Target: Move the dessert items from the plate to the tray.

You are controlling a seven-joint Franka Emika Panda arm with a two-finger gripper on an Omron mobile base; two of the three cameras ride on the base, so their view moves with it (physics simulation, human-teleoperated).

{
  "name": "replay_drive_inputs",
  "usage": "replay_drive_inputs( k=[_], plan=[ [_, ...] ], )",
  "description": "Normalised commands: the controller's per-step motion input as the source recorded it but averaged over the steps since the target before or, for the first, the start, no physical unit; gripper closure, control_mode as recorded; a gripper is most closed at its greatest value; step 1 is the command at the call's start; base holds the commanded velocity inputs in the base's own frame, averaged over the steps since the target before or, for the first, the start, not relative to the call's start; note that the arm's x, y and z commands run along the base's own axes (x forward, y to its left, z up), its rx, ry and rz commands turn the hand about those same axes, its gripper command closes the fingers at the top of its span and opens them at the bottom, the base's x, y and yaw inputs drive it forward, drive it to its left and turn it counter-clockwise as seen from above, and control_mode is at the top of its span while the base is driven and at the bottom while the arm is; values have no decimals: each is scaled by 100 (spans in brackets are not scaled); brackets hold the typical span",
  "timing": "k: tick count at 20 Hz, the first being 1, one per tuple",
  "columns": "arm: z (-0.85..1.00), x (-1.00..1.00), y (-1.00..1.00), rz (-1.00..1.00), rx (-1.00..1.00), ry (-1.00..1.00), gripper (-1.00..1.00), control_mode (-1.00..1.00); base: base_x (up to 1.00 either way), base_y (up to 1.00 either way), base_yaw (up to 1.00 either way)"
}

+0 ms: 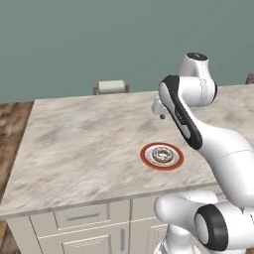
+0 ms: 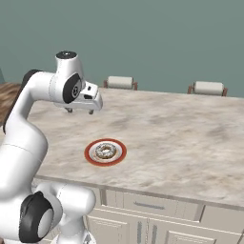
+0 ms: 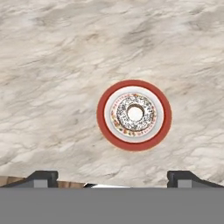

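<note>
The hand point(image 2: 80, 110) hangs spread and empty high above the marble table point(image 1: 79, 144), looking down on a red-rimmed white plate point(image 3: 134, 114) with a sprinkled ring doughnut point(image 3: 134, 113) near the front edge, likely surveying.

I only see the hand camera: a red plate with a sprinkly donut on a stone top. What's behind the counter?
Observer: Chairs with pale backs stand at the far edge of the counter, before a plain green-grey wall.
Operator: What's underneath it?
Observer: White cabinet drawers with grey handles.
Operator: Is the claw touching anything?
Observer: No. The gripper hangs open, clear above the counter, holding nothing.
</note>
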Motion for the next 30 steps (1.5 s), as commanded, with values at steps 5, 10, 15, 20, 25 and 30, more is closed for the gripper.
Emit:
replay_drive_inputs(
  k=[5, 10, 15, 20, 25, 30],
  plan=[
    [-24, 36, -32, -1, 0, 2, -100, -100, 0, 0, 0],
    [-54, 57, 4, 0, -1, 1, -100, -100, 0, 0, 0],
    [-72, 67, 4, 0, -2, 4, -100, -100, 0, 0, 0],
    [-89, 36, 1, 0, -4, 0, -100, -100, 0, 0, 0],
    [-67, -2, 8, 0, 0, 1, -100, -100, 0, 0, 0],
    [-58, -16, 11, -1, 0, 0, -100, -100, 0, 0, 0]
  ],
)
